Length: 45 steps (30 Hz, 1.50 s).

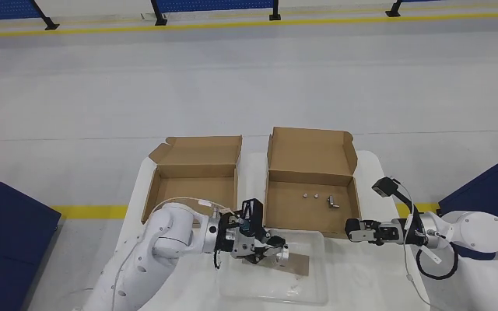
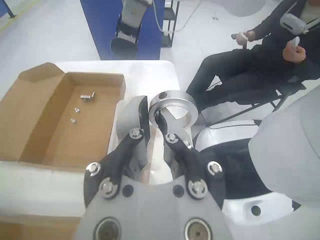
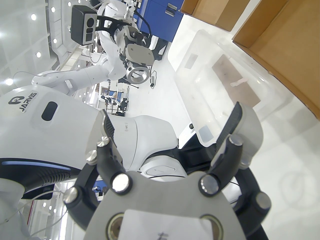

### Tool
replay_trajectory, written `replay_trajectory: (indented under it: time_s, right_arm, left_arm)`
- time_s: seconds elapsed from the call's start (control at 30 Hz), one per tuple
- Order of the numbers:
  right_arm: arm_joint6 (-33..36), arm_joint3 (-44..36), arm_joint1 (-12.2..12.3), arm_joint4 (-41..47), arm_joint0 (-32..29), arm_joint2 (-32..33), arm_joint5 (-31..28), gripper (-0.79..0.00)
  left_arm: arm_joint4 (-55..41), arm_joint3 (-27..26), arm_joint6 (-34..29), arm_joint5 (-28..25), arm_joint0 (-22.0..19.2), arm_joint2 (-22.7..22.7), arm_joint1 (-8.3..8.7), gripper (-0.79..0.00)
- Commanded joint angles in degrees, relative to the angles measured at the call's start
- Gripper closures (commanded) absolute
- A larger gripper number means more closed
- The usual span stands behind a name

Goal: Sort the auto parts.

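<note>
1 steel ring [image 2: 175, 94], 7 o'clock of parts box [image 1: 296, 204]: rigid, probably heavy, slick. Left gripper [image 2: 151, 119] clamps its wall; right gripper [image 3: 172, 126] spread.

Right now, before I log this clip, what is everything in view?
metal ring: one, silver, over the bin
clear bin: one, transparent, table's near side
cardboard sheet: one, brown, bin's bottom
left box: one, brown cardboard, behind the bin
right box: one, brown cardboard, beside the left box
bracket: one, silver, inside the right box
small fasteners: two, silver, beside the bracket
table: one, white, under everything
left gripper: one, black jaws shut on the ring's wall
right gripper: one, black jaws open, by the bin's right end
</note>
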Motion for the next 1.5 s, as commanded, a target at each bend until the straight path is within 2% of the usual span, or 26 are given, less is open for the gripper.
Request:
replay_trajectory:
  time_s: [0.0, 0.1, 0.3, 0.43, 0.57, 0.6, 1.17, 1.3, 1.47]
  right_arm:
    - [0.00, 0.00, 0.00, 0.00, 0.00, 0.00, 0.00, -0.785]
    - [0.00, 0.00, 0.00, 0.00, 0.00, 0.00, 0.00, -0.785]
    - [0.00, 0.00, 0.00, 0.00, 0.00, 0.00, 0.00, -0.785]
    - [0.00, 0.00, 0.00, 0.00, 0.00, 0.00, 0.00, -0.785]
    - [0.00, 0.00, 0.00, 0.00, 0.00, 0.00, 0.00, -0.785]
    - [0.00, 0.00, 0.00, 0.00, 0.00, 0.00, 0.00, -0.785]
    - [0.00, 0.00, 0.00, 0.00, 0.00, 0.00, 0.00, -0.785]
    - [0.00, 0.00, 0.00, 0.00, 0.00, 0.00, 0.00, -0.785]
    - [0.00, 0.00, 0.00, 0.00, 0.00, 0.00, 0.00, -0.785]
  left_arm:
    - [0.00, 0.02, -0.65, -0.01, 0.00, -0.01, -0.01, 0.000]
    - [0.00, 0.02, -0.65, -0.01, 0.00, -0.01, -0.01, 0.000]
    - [-6.06, 0.67, 17.15, -0.01, 0.97, 0.26, 0.50, 0.000]
    - [-5.21, 0.63, 30.54, -0.01, -0.72, 4.11, 1.81, 0.000]
    - [0.81, 2.40, 46.44, -0.01, -3.77, 9.79, 3.55, 0.000]
    - [1.57, 2.50, 48.13, -0.01, -4.13, 10.34, 3.70, 0.000]
    - [1.39, 2.32, 48.33, 0.27, -4.03, 10.22, 3.67, 0.000]
    - [-0.15, 0.89, 56.42, -0.01, -1.95, 7.47, 3.24, 0.000]
    - [5.28, -0.79, 70.34, -0.01, -1.37, 8.05, 2.95, 0.000]
